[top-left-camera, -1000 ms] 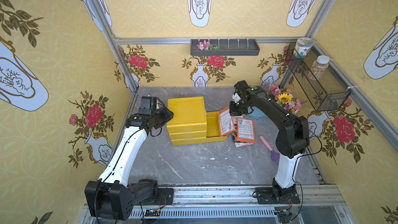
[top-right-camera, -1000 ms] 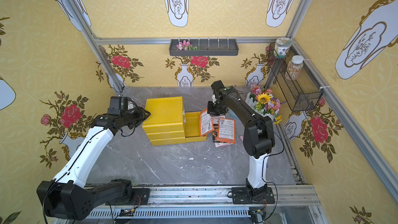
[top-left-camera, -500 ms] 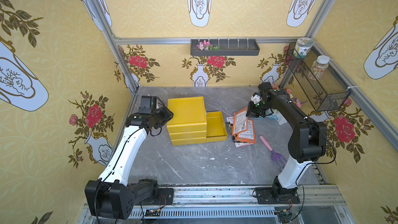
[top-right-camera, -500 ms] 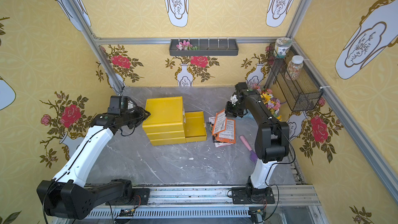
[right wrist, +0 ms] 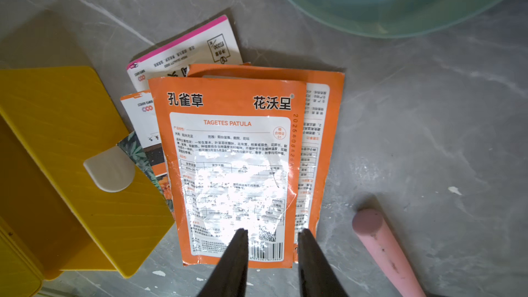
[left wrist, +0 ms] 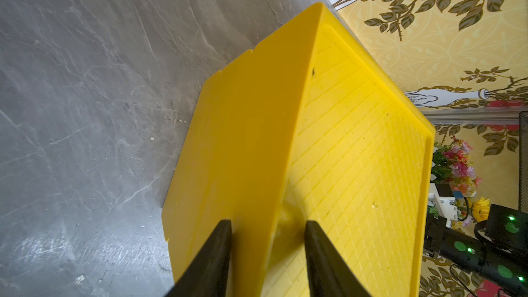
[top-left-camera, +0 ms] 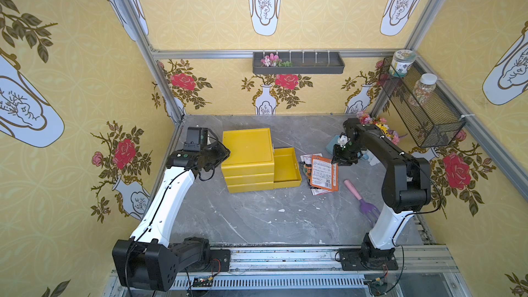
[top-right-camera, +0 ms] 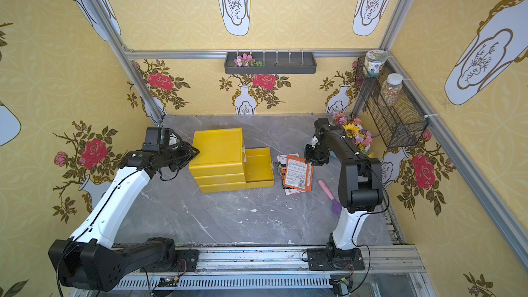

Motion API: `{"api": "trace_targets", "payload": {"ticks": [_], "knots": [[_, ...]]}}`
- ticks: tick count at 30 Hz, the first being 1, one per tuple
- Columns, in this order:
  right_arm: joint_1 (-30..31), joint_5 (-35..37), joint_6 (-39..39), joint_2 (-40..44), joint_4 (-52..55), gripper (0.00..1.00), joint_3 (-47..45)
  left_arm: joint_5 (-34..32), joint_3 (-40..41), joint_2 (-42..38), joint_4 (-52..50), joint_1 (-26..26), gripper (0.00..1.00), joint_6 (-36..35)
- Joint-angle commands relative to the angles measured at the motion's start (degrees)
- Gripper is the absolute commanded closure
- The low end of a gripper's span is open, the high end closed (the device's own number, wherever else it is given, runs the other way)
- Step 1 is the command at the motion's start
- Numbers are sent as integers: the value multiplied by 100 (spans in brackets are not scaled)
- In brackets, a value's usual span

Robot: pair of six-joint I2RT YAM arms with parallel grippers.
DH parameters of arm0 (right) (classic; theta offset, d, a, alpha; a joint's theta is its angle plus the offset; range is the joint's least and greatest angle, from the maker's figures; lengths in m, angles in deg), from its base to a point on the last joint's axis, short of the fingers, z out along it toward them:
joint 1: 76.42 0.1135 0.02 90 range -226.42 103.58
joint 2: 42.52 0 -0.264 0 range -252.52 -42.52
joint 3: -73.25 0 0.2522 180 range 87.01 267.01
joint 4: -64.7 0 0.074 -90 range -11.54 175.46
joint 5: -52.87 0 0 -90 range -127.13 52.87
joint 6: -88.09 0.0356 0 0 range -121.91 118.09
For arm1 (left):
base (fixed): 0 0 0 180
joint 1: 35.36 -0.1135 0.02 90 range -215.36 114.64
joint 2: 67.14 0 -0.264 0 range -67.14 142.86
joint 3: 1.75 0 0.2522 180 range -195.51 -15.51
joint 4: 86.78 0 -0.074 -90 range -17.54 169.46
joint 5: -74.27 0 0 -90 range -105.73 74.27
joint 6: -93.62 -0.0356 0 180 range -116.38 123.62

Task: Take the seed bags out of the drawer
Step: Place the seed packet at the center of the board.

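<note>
The seed bags (top-left-camera: 324, 171) (top-right-camera: 298, 171) lie in a loose pile on the grey table, just right of the pulled-out yellow drawer (top-left-camera: 285, 164) (top-right-camera: 257, 165). An orange-backed bag (right wrist: 231, 167) lies on top, label up. My right gripper (top-left-camera: 340, 161) (top-right-camera: 313, 161) (right wrist: 273, 232) hovers over the pile's right edge, open, with nothing between its fingers. What shows of the drawer (right wrist: 57, 138) is bare. My left gripper (top-left-camera: 225, 151) (top-right-camera: 195, 151) (left wrist: 267, 224) is shut on the top left edge of the yellow cabinet (top-left-camera: 247, 150) (left wrist: 343, 138).
A pink-handled purple rake (top-left-camera: 360, 198) (top-right-camera: 328, 192) (right wrist: 383, 247) lies right of the bags. A teal bowl (right wrist: 400, 1) and a flower bunch (top-left-camera: 380, 127) sit behind the right arm. A wire basket (top-left-camera: 423, 110) with jars hangs on the right wall.
My right gripper carried an orange bag from over the drawer rightward to the pile, then opened; the bag now lies on top. The left arm has not moved.
</note>
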Motion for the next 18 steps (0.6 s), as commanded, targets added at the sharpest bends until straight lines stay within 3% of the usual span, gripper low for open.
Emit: {"api": "trace_targets", "payload": {"ticks": [1, 18], "knots": [[103, 313, -2, 7, 97, 58, 168, 93, -8, -19, -71, 0, 53, -19], [1603, 17, 687, -840, -266, 52, 840, 93, 22, -115, -134, 0, 53, -14]]}}
